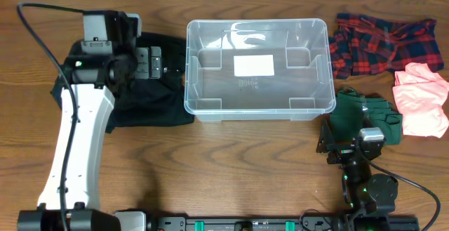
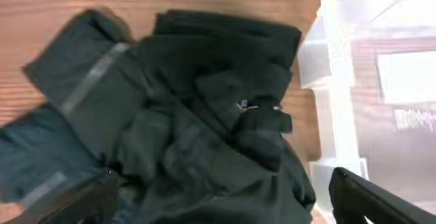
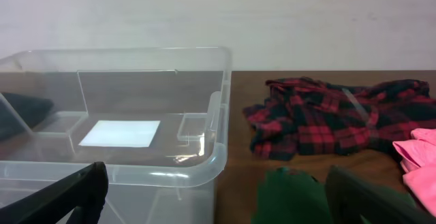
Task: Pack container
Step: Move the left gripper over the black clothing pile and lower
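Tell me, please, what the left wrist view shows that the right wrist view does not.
Only the left wrist view: the black garment close up, crumpled, with grey strips, beside the container. Only the right wrist view: the red plaid garment, the pink garment, the green garment and a pale wall; there the black garment is at most a dark patch through the container. Both: the clear container, its white label, the wooden table, and an open gripper, the left gripper or the right gripper.
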Robot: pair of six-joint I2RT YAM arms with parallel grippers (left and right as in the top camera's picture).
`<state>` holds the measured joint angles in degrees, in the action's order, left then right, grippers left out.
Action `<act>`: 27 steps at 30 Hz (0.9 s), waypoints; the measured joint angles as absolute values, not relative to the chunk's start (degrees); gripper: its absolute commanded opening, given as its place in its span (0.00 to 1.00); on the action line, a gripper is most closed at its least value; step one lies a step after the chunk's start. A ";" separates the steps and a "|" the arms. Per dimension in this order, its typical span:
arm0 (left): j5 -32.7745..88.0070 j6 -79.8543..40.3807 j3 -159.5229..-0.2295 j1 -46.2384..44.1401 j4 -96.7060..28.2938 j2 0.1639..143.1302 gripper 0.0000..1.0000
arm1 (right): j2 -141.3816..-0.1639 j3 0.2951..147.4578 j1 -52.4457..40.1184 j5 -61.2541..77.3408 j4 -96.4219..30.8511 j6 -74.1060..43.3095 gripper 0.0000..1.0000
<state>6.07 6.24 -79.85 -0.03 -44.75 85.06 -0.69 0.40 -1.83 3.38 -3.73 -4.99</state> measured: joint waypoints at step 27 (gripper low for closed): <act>-4.54 6.00 -79.90 4.45 -51.42 88.05 0.98 | -0.69 0.40 -1.83 3.38 -3.73 -4.99 0.99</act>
<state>-4.54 6.00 -79.90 4.45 -51.42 88.05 -0.69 0.40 -1.83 3.38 -3.73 -4.99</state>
